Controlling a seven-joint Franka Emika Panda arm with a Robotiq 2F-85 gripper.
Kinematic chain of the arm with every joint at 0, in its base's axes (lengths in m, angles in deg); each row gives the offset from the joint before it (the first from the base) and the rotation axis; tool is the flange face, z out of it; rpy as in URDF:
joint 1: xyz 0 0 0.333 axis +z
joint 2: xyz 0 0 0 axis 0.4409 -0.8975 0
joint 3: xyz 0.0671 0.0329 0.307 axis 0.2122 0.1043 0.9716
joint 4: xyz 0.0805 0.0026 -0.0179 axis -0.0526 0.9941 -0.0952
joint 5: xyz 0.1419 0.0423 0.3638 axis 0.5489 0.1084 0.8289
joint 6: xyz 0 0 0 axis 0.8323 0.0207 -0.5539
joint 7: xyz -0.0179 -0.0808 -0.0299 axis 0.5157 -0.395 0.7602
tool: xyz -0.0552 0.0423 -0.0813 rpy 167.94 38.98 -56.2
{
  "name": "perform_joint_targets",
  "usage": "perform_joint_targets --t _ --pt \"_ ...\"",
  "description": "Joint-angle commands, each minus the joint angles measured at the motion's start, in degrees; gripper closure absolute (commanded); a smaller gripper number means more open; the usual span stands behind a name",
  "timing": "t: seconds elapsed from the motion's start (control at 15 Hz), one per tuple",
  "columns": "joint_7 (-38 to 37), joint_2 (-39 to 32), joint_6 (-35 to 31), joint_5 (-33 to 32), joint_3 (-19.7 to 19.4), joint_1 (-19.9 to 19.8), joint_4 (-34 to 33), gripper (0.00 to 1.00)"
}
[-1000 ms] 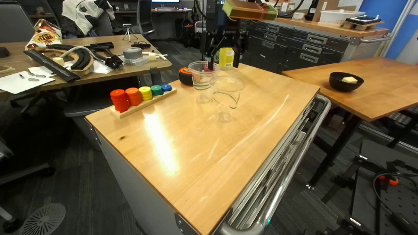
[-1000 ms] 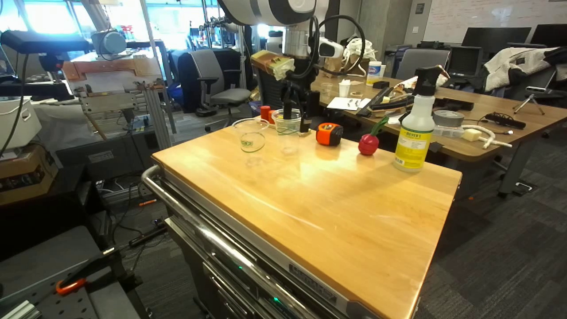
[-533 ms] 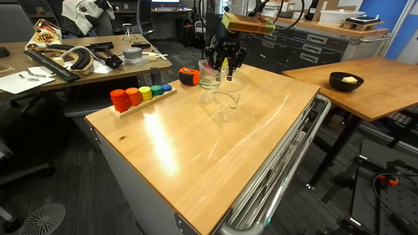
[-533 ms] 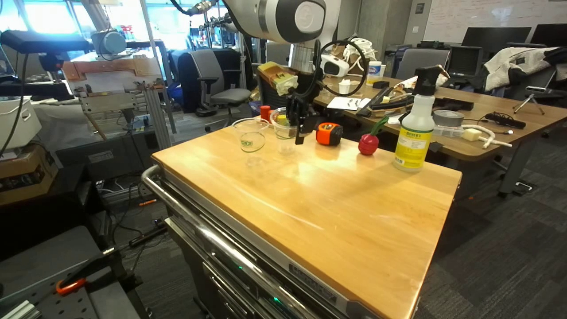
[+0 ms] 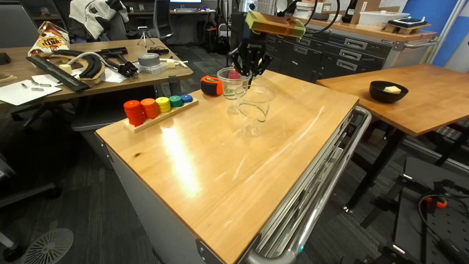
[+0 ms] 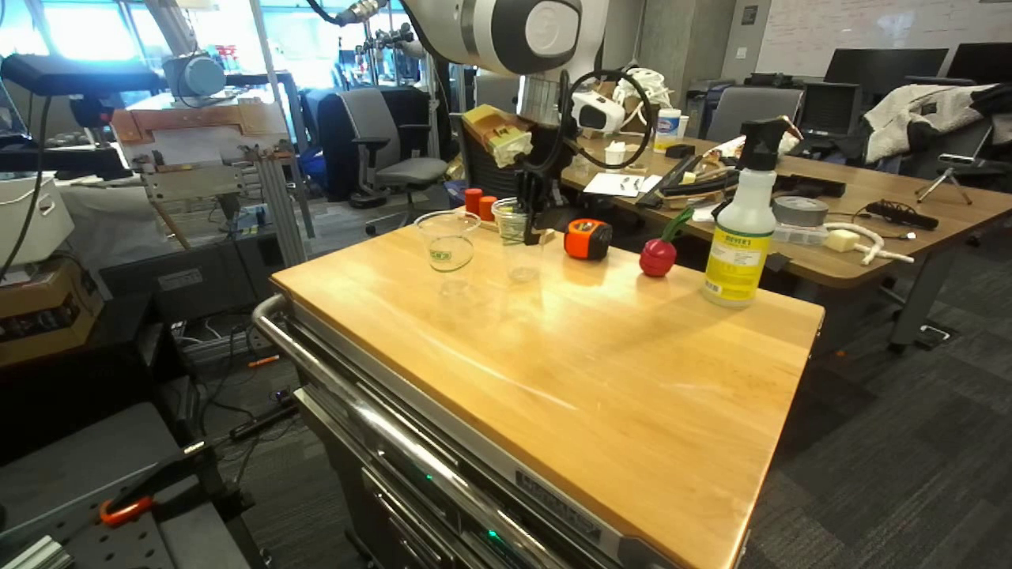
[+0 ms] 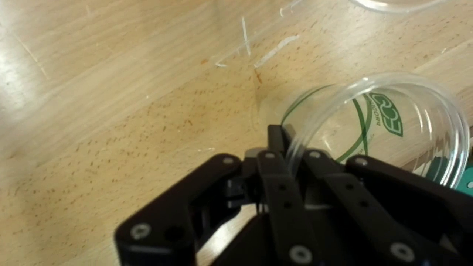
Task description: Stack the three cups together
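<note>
Holds the gripper (image 5: 250,80) clenched on a clear cup (image 7: 386,114), jaws close together across the thin wall, at the right side of the rim in both exterior views; in the wrist view, shows green print and crossing green bands on the plastic; cannot tell, from doubled rim lines, one cup from two nested; cannot tell the base as resting on the counter (image 5: 205,157) or just above; in an exterior view, has a second cup (image 5: 253,112) upright on the counter, to the right of the clasped one and nearer, close by yet apart; has an orange and black tape measure (image 5: 211,86) to the left there, and farther left a wooden rack of coloured discs (image 5: 161,104); in an exterior view, has a red, round object (image 6: 658,258) with green leaves to the right of the tape measure, and farther right, near the far right corner, a spray bottle (image 6: 735,257) with a yellow label.
</note>
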Motion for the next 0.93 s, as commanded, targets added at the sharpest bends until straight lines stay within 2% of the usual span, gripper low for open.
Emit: perform_joint_targets --t 0.0,0.33,0.87 --pt "-2.3 0.7 0.5 0.0 -0.8 0.7 -0.5 0.96" --pt "-8.0 4.4 6.4 -1.2 -2.2 1.2 -2.4 0.97" --pt "-10.1 18.2 9.7 -4.4 -1.0 2.8 0.0 0.97"
